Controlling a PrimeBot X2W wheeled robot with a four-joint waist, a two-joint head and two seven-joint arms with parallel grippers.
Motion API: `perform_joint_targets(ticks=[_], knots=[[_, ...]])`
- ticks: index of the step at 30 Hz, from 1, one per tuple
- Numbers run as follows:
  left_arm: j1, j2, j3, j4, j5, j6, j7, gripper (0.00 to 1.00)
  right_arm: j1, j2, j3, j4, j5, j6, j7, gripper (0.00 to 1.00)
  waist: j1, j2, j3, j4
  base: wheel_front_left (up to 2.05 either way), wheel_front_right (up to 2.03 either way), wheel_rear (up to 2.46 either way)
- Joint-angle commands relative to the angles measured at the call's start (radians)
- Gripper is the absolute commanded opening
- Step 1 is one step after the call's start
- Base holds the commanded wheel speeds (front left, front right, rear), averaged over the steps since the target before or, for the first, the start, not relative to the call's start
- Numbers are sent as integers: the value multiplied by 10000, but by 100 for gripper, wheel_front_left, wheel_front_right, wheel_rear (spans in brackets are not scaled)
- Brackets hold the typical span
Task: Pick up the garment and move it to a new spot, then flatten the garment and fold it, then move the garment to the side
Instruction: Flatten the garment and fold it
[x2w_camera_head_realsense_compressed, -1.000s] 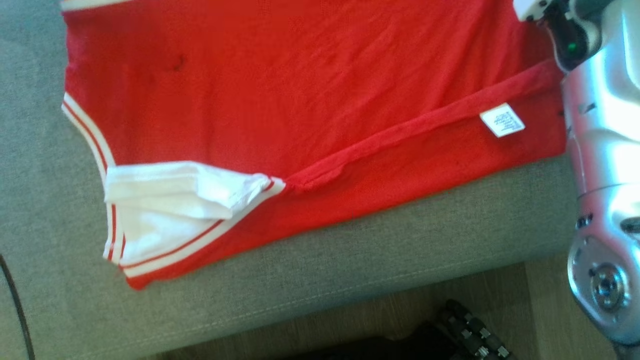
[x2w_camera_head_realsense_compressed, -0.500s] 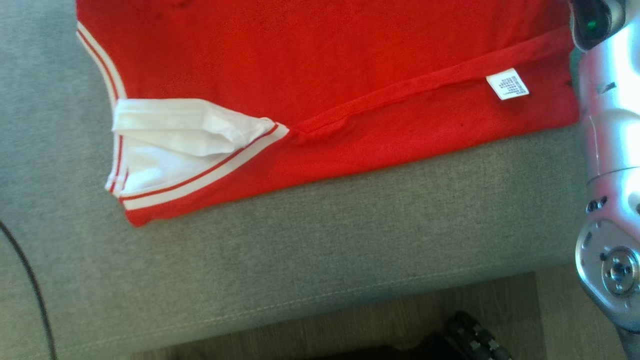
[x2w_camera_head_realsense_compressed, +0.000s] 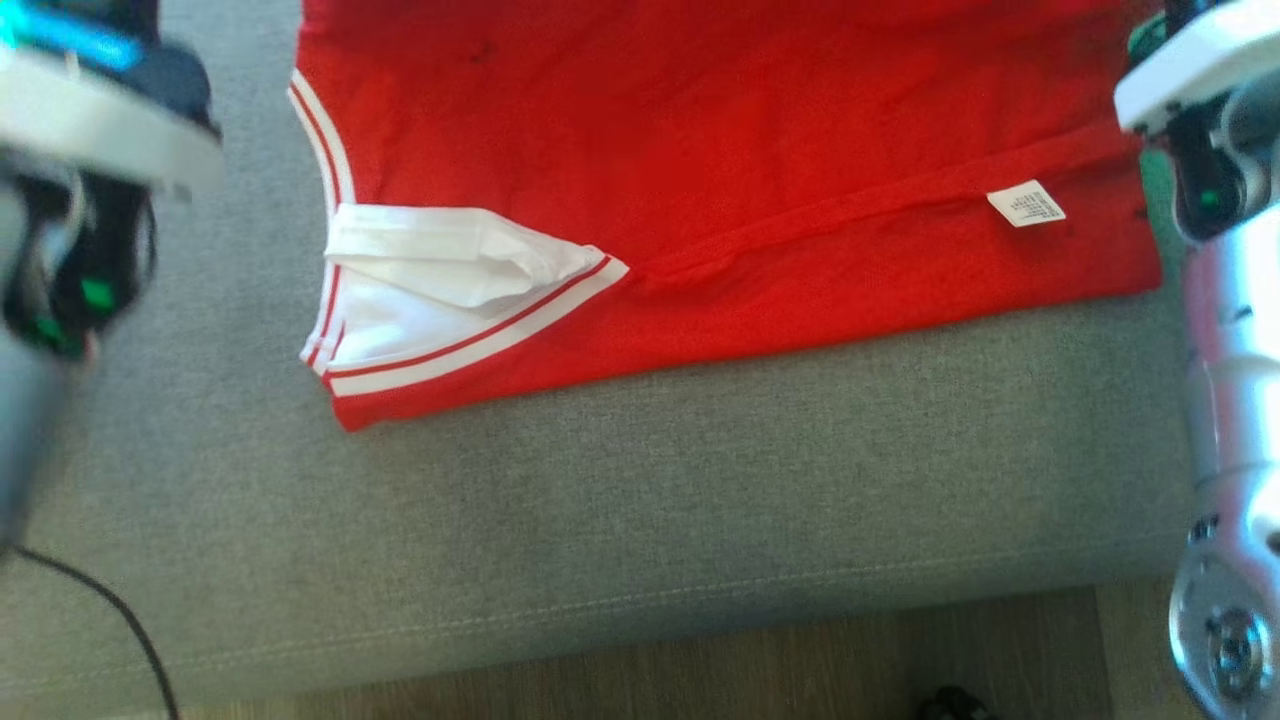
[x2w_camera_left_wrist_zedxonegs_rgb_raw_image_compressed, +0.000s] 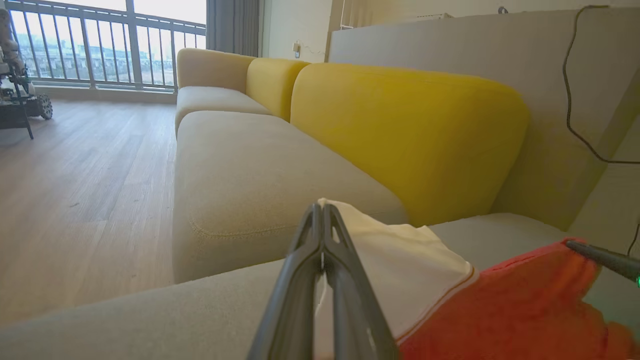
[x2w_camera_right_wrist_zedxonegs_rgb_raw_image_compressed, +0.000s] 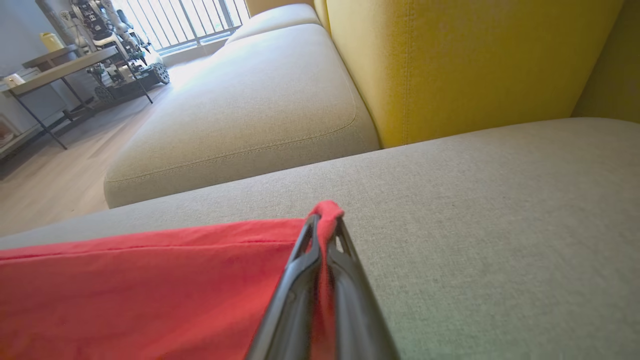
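Pinching the garment spread on the sofa, my left hand clamped on its white part and my right hand on a red edge, I risk a thin grip slipping if I pull unevenly.

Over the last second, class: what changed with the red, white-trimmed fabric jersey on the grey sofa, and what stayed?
The red jersey slid back from the grey sofa seat's front edge; the camera shifted, revealing the left arm. The left gripper and right gripper are shut on it. Its fold and white label unchanged.
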Motion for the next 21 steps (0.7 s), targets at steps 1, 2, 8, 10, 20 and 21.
perform_joint_targets(ticks=[1, 2, 8, 10, 20, 21], knots=[[472, 616, 762, -816, -245, 273, -94, 0, 367, -51, 146, -581, 200, -4, 106, 0, 1, -1, -137, 88, 0, 0, 0], [907, 639, 915, -1170, -379, 409, -102, 0, 554, -67, 130, -743, 291, -4, 165, 0, 1, -1, -169, 105, 0, 0, 0], [2784, 607, 1607, -2735, -618, 964, -119, 0, 1445, -158, 12, -1611, 552, -4, 475, 0, 1, -1, -217, 217, 0, 0, 0], [3402, 434, 1849, -3201, -731, 1056, -120, 0, 1788, -187, -58, -2001, 616, -4, 634, 0, 1, -1, -212, 282, 0, 0, 0], [5586, -633, 2618, -3749, -1340, 978, -123, 0, 3430, 71, -463, -3801, 525, -4, 1321, 0, 1, -1, -138, 316, 0, 0, 0], [5716, -692, 2595, -3686, -1364, 948, -123, 0, 3533, 114, -513, -3917, 506, -4, 1367, 0, 1, -1, -126, 305, 0, 0, 0]])
